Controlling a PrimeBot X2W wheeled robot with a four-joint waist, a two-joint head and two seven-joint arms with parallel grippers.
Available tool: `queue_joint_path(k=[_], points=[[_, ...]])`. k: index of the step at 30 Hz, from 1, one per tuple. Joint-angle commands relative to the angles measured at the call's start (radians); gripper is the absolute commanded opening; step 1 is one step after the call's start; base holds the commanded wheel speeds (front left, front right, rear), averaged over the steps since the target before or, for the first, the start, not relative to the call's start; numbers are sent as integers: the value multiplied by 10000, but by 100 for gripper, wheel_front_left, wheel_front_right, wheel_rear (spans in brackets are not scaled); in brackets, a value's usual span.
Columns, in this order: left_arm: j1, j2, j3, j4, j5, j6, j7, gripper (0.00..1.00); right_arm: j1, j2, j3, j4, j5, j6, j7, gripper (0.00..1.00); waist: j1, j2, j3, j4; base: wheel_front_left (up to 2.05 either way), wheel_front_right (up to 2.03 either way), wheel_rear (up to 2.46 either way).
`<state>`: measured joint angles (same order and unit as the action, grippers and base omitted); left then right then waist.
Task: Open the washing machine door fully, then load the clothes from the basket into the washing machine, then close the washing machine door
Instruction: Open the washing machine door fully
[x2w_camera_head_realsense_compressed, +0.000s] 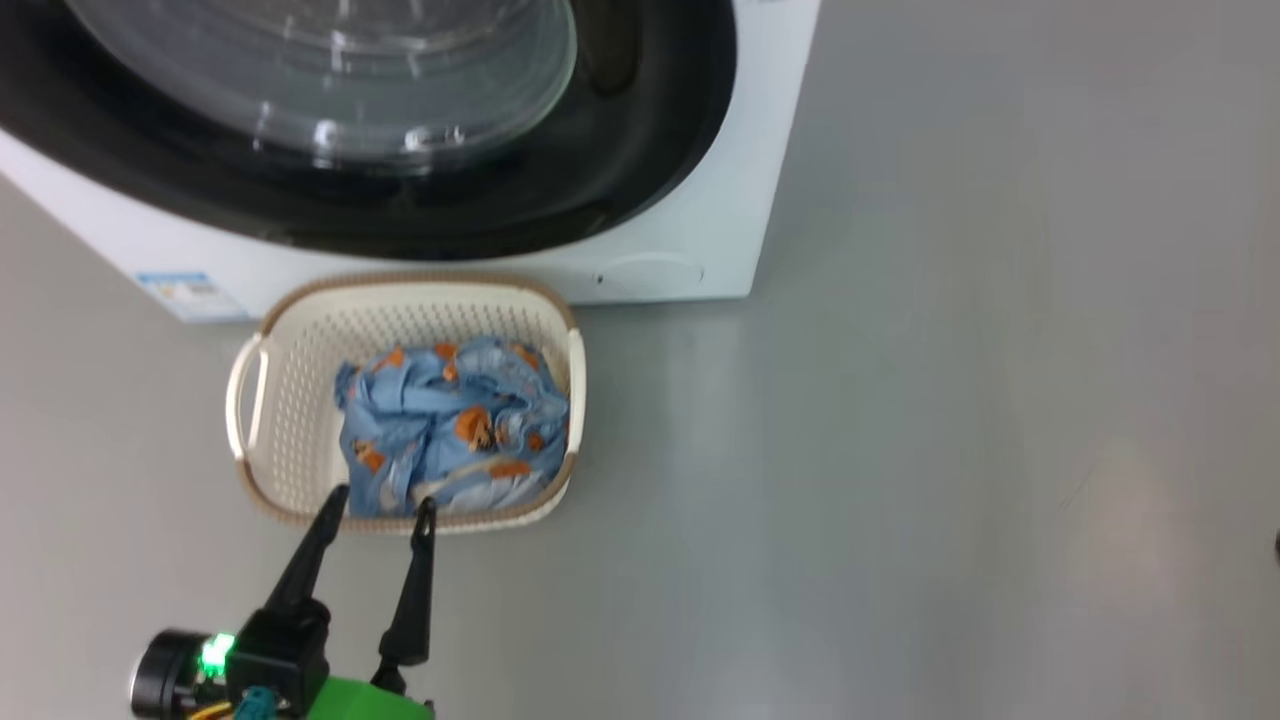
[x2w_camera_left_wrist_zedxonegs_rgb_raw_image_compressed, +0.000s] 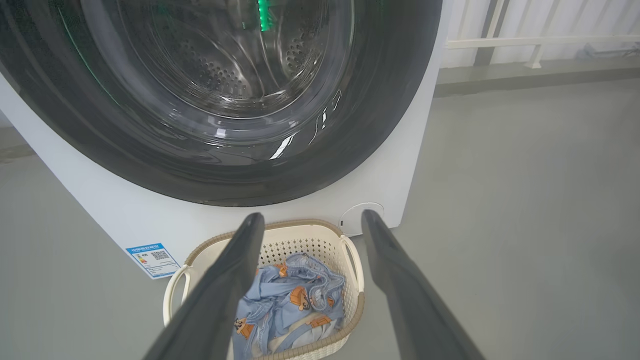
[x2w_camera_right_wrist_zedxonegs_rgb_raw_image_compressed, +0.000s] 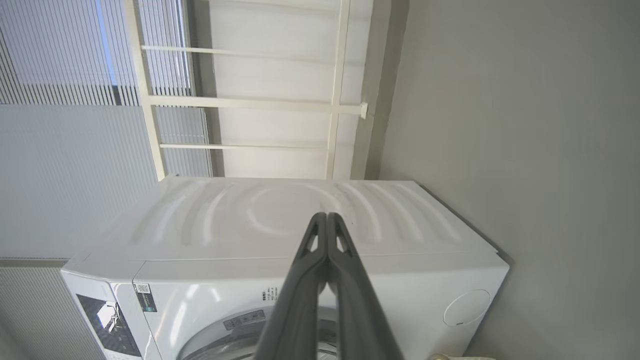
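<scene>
Perforated cream plastic basket (x2w_camera_head_realsense_compressed: 300, 400), brown woven-look rim, on smooth grey floor (x2w_camera_head_realsense_compressed: 900, 450) just beside white boxy washing machine (x2w_camera_head_realsense_compressed: 720, 200); crumpled blue printed clothes (x2w_camera_head_realsense_compressed: 450, 430) inside. Glossy black round door (x2w_camera_head_realsense_compressed: 650, 150) closed. Left fingers (x2w_camera_head_realsense_compressed: 315, 548) spread, empty, in the air short of the basket; right fingers (x2w_camera_right_wrist_zedxonegs_rgb_raw_image_compressed: 302, 300) clenched, empty.

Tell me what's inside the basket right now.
One crumpled bundle of light blue clothes with orange figures, lying toward the right of the basket; bare perforated floor shows at the left. Anything beneath the bundle is covered.
</scene>
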<state>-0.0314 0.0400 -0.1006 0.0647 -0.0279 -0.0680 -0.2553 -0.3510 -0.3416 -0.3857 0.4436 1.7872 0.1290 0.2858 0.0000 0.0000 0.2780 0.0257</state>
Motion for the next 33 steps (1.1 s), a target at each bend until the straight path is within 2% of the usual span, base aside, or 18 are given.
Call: queue_joint_path(k=[1,7,12,19,24,33], points=[[-276,103,262,-299,84,-46,-65,100,-380,-377,148,-206,-124,17,229,0,0,0,897,501,0,0,0],[-638,103,170,-518,116,-7,-65,100,-2259,-901,137,-380,-547,17,1544,0,0,0,1637,870,0,0,0],[-780,103,163,-596,177,62,-65,100,-3635,-1073,613,-785,-1237,17,2237,0,0,0,1929,1054,0,0,0],[-775,103,13,-644,137,195,-65,100,-5295,-883,1685,-1100,-1967,17,2886,0,0,0,2082,1301,0,0,0],[-797,103,-250,-837,-105,313,-65,100,-6250,-873,2523,-1208,-2433,17,3260,0,0,0,2170,1717,0,0,0],[-707,103,-675,-924,-482,574,-65,100,-7124,-1040,3352,-1095,-2753,17,3574,0,0,0,2350,2364,0,0,0]])
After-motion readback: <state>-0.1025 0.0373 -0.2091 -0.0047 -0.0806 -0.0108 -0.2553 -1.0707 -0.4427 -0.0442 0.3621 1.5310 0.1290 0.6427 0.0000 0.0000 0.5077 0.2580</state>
